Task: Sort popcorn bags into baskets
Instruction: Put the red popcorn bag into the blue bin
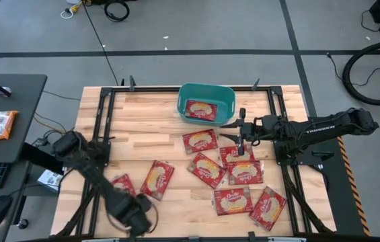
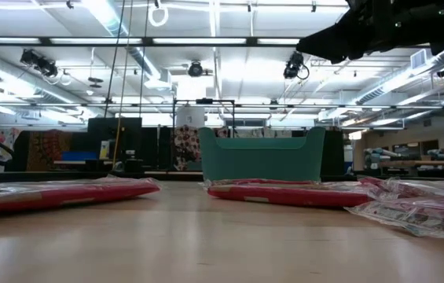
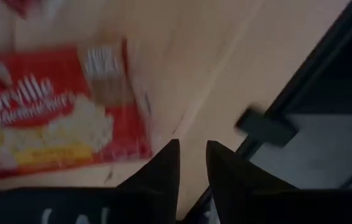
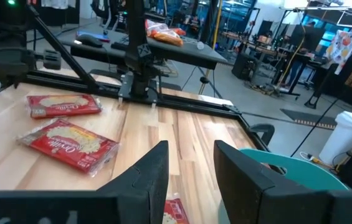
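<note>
One popcorn bag [image 1: 200, 109] in basket [image 1: 206, 91]; eight outside.

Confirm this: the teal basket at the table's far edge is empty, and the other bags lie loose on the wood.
Not empty. The high view shows one popcorn bag already lying inside the basket. The rest holds: the other bags lie loose on the table.

Glossy crinkled film on the popcorn bags [image 1: 200, 140], smooth matt plastic basket [image 1: 206, 97], pale jointed-wood table [image 1: 142, 128], black metal frame [image 1: 102, 107].
</note>
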Controlling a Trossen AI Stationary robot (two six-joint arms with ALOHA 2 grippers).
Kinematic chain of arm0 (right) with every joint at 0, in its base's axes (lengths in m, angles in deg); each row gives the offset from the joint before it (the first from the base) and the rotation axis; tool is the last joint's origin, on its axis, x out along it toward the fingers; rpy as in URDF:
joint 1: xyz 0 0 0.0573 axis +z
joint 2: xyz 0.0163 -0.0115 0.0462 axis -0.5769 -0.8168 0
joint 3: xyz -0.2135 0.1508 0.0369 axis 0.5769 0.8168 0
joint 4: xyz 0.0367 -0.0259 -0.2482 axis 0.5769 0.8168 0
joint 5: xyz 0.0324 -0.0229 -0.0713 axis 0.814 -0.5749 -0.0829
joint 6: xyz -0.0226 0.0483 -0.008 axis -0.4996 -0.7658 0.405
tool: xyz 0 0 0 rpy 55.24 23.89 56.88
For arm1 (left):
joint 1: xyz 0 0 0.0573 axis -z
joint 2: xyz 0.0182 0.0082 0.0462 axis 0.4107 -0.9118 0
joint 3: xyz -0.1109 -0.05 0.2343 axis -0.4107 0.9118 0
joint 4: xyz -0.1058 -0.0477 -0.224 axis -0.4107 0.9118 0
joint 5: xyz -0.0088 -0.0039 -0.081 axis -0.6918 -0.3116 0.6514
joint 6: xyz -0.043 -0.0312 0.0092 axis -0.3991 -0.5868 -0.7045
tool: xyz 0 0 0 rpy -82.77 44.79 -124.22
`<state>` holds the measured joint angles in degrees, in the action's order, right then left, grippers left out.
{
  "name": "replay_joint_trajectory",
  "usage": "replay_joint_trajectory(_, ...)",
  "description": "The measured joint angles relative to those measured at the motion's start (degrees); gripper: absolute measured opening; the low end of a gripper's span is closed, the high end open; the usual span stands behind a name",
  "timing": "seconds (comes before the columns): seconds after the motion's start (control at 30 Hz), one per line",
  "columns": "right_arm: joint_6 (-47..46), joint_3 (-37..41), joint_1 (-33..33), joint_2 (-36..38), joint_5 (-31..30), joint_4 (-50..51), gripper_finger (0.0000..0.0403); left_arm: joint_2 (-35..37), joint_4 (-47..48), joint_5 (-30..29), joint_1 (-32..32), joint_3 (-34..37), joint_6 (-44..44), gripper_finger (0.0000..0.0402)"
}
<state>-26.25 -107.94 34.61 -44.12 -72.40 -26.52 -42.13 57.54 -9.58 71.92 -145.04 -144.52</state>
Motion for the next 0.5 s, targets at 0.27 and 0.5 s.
replay_joint_trajectory(0.27,-0.2,0.0,0.0,0.0,0.2,0.0,0.0132,-2.9,8.2,-1.2,4.6,0.0,4.6,0.0087)
replay_joint_trajectory(0.5,-0.6,0.0,0.0,-0.1,0.4,0.4,0.0132,-3.4,11.0,-3.7,7.1,0.0,16.0,0.0146)
